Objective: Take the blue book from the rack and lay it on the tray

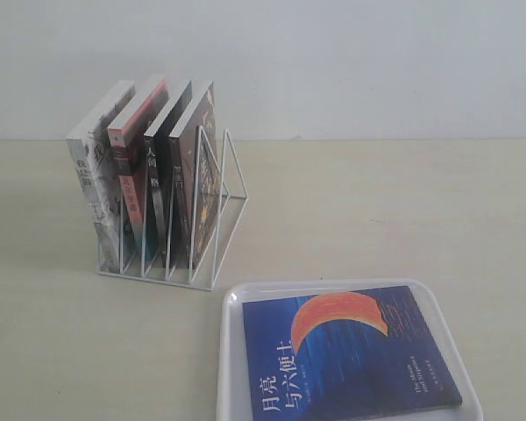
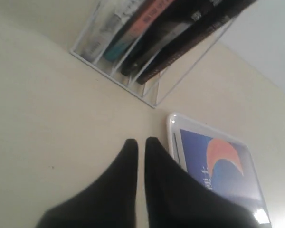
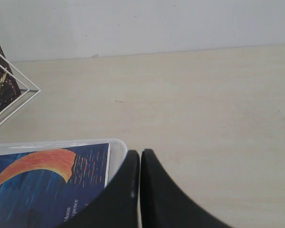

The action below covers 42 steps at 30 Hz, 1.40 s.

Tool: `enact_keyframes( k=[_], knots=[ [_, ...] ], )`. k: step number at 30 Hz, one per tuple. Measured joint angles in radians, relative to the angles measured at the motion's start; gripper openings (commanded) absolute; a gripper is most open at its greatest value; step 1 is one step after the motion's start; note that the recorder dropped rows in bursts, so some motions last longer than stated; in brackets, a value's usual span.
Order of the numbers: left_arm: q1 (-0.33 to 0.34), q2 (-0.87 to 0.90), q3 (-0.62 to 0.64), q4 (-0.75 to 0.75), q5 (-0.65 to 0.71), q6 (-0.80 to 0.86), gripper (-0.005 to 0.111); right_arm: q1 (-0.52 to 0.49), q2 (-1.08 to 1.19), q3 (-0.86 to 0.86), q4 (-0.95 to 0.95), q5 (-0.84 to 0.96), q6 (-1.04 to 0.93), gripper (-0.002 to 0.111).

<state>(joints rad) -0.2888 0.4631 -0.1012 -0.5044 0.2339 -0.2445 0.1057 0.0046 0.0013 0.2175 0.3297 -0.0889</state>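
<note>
The blue book (image 1: 346,355) with the orange-red crescent lies flat, cover up, on the white tray (image 1: 231,351) at the front right of the table. It also shows in the left wrist view as the blue book (image 2: 218,166) on the tray (image 2: 173,124), and in the right wrist view as the blue book (image 3: 42,183) on the tray (image 3: 116,152). The white wire rack (image 1: 219,206) stands behind and to the left, holding several other books. My left gripper (image 2: 140,142) is shut and empty, well to the left of the tray. My right gripper (image 3: 140,154) is shut and empty away from the tray. Only the tip of the left gripper appears in the exterior view.
The rack (image 2: 133,78) holds black-spined books (image 1: 180,175), a pink-and-teal-spined book (image 1: 131,167) and a white one (image 1: 92,175). Its outermost slot on the tray side holds no book. A pale wall rises behind the beige table (image 1: 403,210).
</note>
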Motion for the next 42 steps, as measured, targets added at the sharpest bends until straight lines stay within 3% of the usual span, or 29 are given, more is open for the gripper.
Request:
enact_keyframes(
  k=[6,8,12,18,19,21,29,34,36,38,42],
  knots=[
    [0.197,-0.161,0.000,-0.015,0.134,0.032,0.005,0.000,0.000,0.000,0.000,0.000,0.000,0.000],
    [0.231,-0.213,0.001,-0.041,0.157,0.066,0.005,0.000,0.000,0.000,0.000,0.000,0.000,0.000],
    [0.265,-0.326,0.002,-0.245,0.175,0.282,0.005,0.000,0.000,0.000,0.000,0.000,0.000,0.000],
    [0.265,-0.451,0.002,-0.818,0.149,0.882,0.005,0.000,0.000,0.000,0.000,0.000,0.000,0.000],
    [0.265,-0.456,0.002,-1.002,0.149,1.115,0.005,0.000,0.000,0.000,0.000,0.000,0.000,0.000],
    [0.265,-0.458,-0.006,-1.176,0.193,1.423,0.005,0.000,0.000,0.000,0.000,0.000,0.000,0.000],
    [0.265,-0.461,-0.015,-1.228,0.202,1.563,0.005,0.000,0.000,0.000,0.000,0.000,0.000,0.000],
    [0.265,-0.461,-0.015,-1.235,0.394,1.805,0.005,0.000,0.000,0.000,0.000,0.000,0.000,0.000],
    [0.265,-0.461,-0.019,-1.172,0.365,1.738,0.005,0.000,0.000,0.000,0.000,0.000,0.000,0.000],
    [0.265,-0.461,-0.019,-0.965,0.231,1.448,0.005,0.000,0.000,0.000,0.000,0.000,0.000,0.000],
    [0.267,-0.461,-0.017,-0.385,0.016,0.760,0.005,0.000,0.000,0.000,0.000,0.000,0.000,0.000]
  ],
)
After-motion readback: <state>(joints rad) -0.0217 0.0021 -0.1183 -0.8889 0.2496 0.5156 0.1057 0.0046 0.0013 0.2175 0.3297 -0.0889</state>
